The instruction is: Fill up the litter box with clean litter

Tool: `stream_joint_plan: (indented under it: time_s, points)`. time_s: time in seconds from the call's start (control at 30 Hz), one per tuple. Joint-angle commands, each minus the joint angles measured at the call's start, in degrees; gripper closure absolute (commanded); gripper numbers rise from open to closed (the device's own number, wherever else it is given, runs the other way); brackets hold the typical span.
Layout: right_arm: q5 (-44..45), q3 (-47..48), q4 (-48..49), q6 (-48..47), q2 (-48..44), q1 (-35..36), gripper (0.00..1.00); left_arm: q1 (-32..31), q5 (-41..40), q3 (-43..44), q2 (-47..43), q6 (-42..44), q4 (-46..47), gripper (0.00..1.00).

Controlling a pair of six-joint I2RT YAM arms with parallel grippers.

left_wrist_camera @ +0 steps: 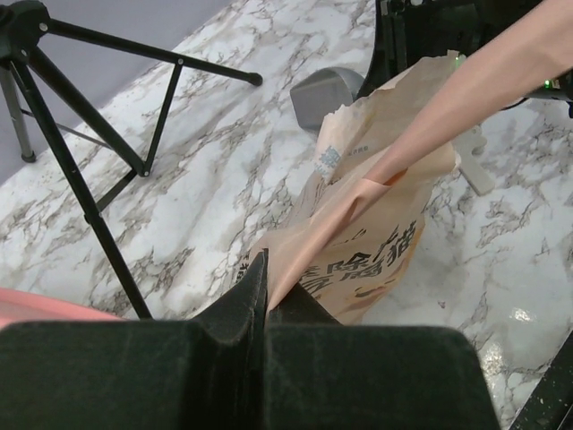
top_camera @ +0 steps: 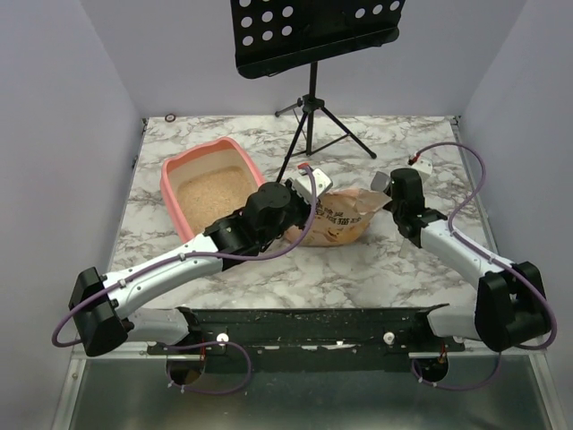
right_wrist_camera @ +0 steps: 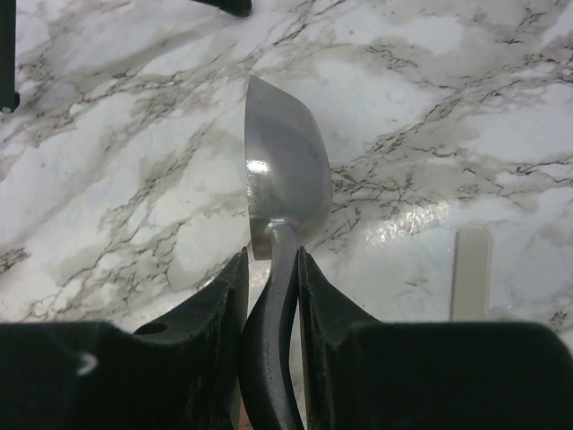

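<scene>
While the left gripper (left_wrist_camera: pixel 267 278) pinches the bag (left_wrist_camera: pixel 380 237) by its torn lip, fingers closed tight on the paper at mid-table, the right gripper (right_wrist_camera: pixel 271 269), to the right, clamps a metal scoop (right_wrist_camera: pixel 288 170) by its handle. Farther off on the left, the litter box (top_camera: pixel 170 193) holds a shallow bed of clean litter (top_camera: pixel 215 193), well under the rim. Partway filled, I'd say, with more to go in.

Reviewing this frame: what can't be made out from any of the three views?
- Inside the bag: its paper walls hide how full it is, in the left wrist and top views.
- The scoop bowl: side-on in the right wrist view, tiny in the top view; load unclear.
- The litter box near corner: covered by the left arm, top view.
- The bag's print: partly blocked by the left gripper, left wrist view.
</scene>
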Motion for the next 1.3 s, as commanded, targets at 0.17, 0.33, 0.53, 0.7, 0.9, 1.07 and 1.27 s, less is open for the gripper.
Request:
stream_joint_plan:
  time_s: [0.17, 0.33, 0.53, 0.7, 0.9, 1.07, 1.27]
  points:
    - [1.74, -1.59, 2.43, 5.69, 7.6, -3.84, 0.92, 0.0, 3.25, -3.02, -5.04, -7.44, 17.36, 1.0]
    - [-0.01, -1.76, -0.13, 6.49, 6.65, -5.08, 0.7, -0.09, 3.34, -5.49, -6.45, -8.59, 16.83, 1.0]
    - [-1.94, -1.94, -1.62, 6.4, 4.45, -5.26, 0.58, -0.09, 3.95, -8.91, -7.94, -10.61, 16.3, 1.0]
    - [-6.33, -0.71, -4.17, 5.35, 1.12, -5.26, 0.53, -0.18, 3.78, -10.32, -8.47, -11.22, 14.64, 1.0]
    - [-16.69, 0.78, -6.45, 0.61, -9.34, -5.26, 0.44, -0.18, 5.26, -10.06, -9.96, -10.0, 11.04, 0.75]
    - [-23.39, 1.93, -12.34, -4.49, -18.04, -5.17, 0.37, -0.09, 5.01, -6.55, -14.43, -4.12, 0.95, 0.49]
    - [-26.03, -0.18, -18.75, -7.75, -30.77, -5.17, 0.35, 0.26, -2.62, -8.47, -21.03, -4.52, -11.01, 0.44]
